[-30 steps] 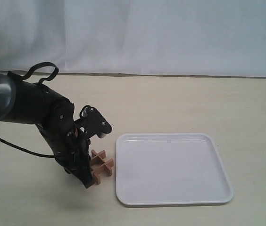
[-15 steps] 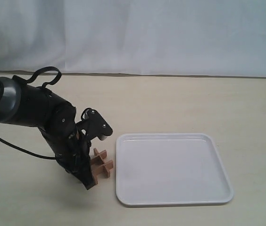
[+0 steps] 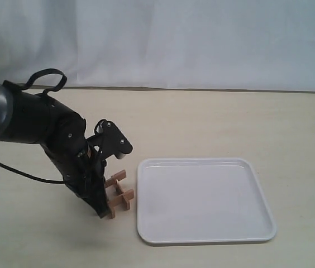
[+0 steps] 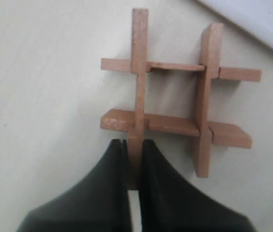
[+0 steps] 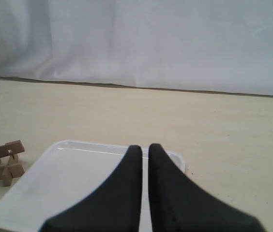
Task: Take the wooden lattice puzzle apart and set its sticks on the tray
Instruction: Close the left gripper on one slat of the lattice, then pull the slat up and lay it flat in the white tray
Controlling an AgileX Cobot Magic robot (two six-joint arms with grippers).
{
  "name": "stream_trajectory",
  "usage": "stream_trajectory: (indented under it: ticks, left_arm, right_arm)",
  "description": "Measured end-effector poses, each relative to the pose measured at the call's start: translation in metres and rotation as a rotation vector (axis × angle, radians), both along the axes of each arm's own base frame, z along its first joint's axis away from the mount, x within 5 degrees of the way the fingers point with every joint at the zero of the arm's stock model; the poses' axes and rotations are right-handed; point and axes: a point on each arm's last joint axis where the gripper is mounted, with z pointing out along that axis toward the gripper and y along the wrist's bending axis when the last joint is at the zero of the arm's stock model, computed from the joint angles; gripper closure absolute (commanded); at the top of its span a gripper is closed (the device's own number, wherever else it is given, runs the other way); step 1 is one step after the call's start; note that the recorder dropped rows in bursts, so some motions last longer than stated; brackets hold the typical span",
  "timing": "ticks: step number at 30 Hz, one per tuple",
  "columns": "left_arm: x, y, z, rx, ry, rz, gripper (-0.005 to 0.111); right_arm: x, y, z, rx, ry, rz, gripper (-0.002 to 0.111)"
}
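Observation:
The wooden lattice puzzle has its far stick lifted up off the other three, which are still joined, close to the left rim of the white tray. My left gripper is shut on the end of one stick, with its fingers on both sides of it. The left wrist view shows the whole puzzle and a corner of the tray. My right gripper is shut and holds nothing; it hangs over the tray, with the puzzle off to one side. The exterior view does not show it.
The black left arm with its cable leans over the table's left part. A white cloth backdrop closes the far side. Nothing lies on the tray. Bare beige tabletop lies behind and to the right of it.
The left arm has shifted a little and the held far stick has risen with it, while the rest of the puzzle stays on the table. The grip on the stick is unchanged.

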Motion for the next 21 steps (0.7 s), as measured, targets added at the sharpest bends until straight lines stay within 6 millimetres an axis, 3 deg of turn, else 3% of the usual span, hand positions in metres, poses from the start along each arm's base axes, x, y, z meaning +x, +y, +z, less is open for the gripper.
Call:
stream_trajectory:
  ticks: [7, 12, 16, 21]
  left_arm:
    - [-0.002, 0.003, 0.015, 0.012, -0.014, -0.012, 0.107]
    - [-0.004, 0.003, 0.04, -0.05, -0.077, 0.001, 0.107]
    - [-0.003, -0.002, 0.061, -0.139, -0.124, 0.027, 0.107]
    - [0.005, -0.016, 0.068, -0.194, -0.078, 0.017, 0.107]
  right_arm:
    - [0.0, 0.0, 0.0, 0.0, 0.0, 0.0, 0.104]
    - [0.0, 0.0, 0.0, 0.0, 0.0, 0.0, 0.104]
    - [0.0, 0.0, 0.0, 0.0, 0.0, 0.0, 0.104]
    - [0.0, 0.0, 0.0, 0.0, 0.0, 0.0, 0.104]
